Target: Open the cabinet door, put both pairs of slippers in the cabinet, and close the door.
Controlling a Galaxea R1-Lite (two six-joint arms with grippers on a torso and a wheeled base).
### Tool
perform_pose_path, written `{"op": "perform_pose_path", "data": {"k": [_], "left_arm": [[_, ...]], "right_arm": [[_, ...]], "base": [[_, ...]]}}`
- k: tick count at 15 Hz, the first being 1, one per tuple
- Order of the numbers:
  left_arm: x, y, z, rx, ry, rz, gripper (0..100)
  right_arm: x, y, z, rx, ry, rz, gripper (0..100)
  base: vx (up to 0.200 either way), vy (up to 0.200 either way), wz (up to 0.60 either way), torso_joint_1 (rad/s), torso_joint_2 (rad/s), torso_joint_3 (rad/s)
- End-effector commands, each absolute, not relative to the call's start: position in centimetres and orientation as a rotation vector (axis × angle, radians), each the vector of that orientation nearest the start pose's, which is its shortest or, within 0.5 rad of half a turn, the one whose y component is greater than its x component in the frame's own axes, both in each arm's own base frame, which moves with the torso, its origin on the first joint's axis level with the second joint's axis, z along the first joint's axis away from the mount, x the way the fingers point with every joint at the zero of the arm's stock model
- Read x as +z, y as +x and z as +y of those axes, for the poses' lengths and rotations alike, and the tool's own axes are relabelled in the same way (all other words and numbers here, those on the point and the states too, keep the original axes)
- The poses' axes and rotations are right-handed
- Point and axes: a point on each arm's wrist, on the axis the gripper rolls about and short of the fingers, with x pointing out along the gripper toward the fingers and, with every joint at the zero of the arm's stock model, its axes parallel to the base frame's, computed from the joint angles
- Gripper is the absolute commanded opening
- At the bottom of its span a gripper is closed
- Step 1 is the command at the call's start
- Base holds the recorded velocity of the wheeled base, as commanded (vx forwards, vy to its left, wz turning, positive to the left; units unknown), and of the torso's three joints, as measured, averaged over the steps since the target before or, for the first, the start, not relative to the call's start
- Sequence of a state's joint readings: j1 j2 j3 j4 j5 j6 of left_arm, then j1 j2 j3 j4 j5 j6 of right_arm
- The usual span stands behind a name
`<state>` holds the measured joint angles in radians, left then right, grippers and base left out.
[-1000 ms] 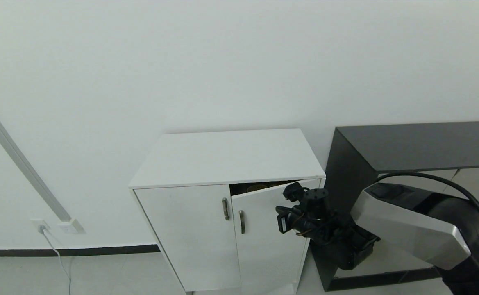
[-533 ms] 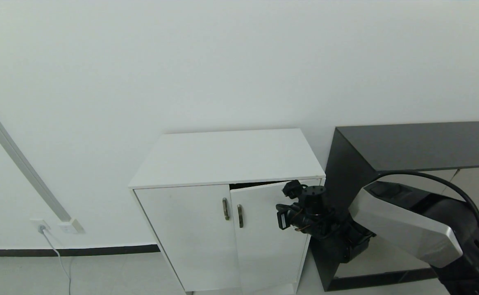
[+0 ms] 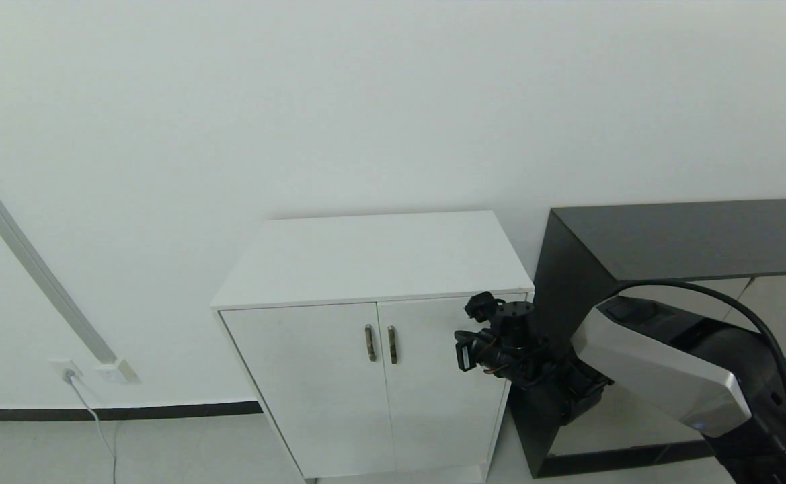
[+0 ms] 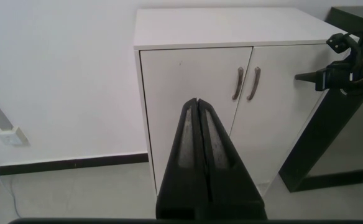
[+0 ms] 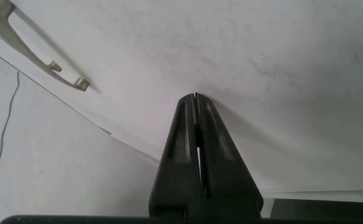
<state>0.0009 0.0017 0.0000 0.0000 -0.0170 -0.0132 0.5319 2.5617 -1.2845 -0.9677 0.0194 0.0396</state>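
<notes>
Far left on the wall I have a socket (image 3: pixel 64 370) with a cable hanging from it, well apart from the job. Next comes the white cabinet (image 3: pixel 372 259), its left door (image 3: pixel 305 383) flush. My left gripper (image 4: pixel 197 102) hangs back in front of that door, well short of it, jaws pressed together on nothing.

At the centre seam the two slim metal handles sit side by side: the left handle (image 3: pixel 369 343) and the right handle (image 3: pixel 392 345). The right door (image 3: pixel 433 403), the one I am working, looks flush with the frame, no gap along its top edge.

My right gripper (image 5: pixel 196 98) has its tip against that door's flat face, out toward the hinge side, jaws drawn together with only a hairline slit and nothing between them.

I judge the door a light, rigid panel that swings easily. Its painted face is smooth and offers no purchase, good only for pushing. For pulling, the bar handle is the place: it stands off on two small posts, so open fingers could straddle it mid-bar.

Just beside the cabinet on the right stands a black sideboard (image 3: pixel 688 235).
</notes>
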Motion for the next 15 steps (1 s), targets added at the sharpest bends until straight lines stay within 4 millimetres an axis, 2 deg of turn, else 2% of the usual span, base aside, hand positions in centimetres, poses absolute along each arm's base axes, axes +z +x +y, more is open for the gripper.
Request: {"op": "perform_pose_path", "data": {"k": [1, 12, 15], "left_arm": [[7.6, -2.3, 0.0, -0.015, -0.014, 0.002, 0], [7.6, -2.3, 0.0, -0.015, -0.014, 0.002, 0], [7.6, -2.3, 0.0, -0.015, -0.014, 0.002, 0]], "right_arm": [[-1.2, 40.7, 23.9, 0.54, -0.04, 0.311, 0], [-1.1, 41.0, 24.0, 0.539, -0.04, 0.311, 0], [-0.2, 40.1, 23.7, 0.532, -0.043, 0.315, 0]], "base": [[0.0, 0.0, 0.0, 0.0, 0.0, 0.0], [0.0, 0.0, 0.0, 0.0, 0.0, 0.0], [0.0, 0.0, 0.0, 0.0, 0.0, 0.0]]}}
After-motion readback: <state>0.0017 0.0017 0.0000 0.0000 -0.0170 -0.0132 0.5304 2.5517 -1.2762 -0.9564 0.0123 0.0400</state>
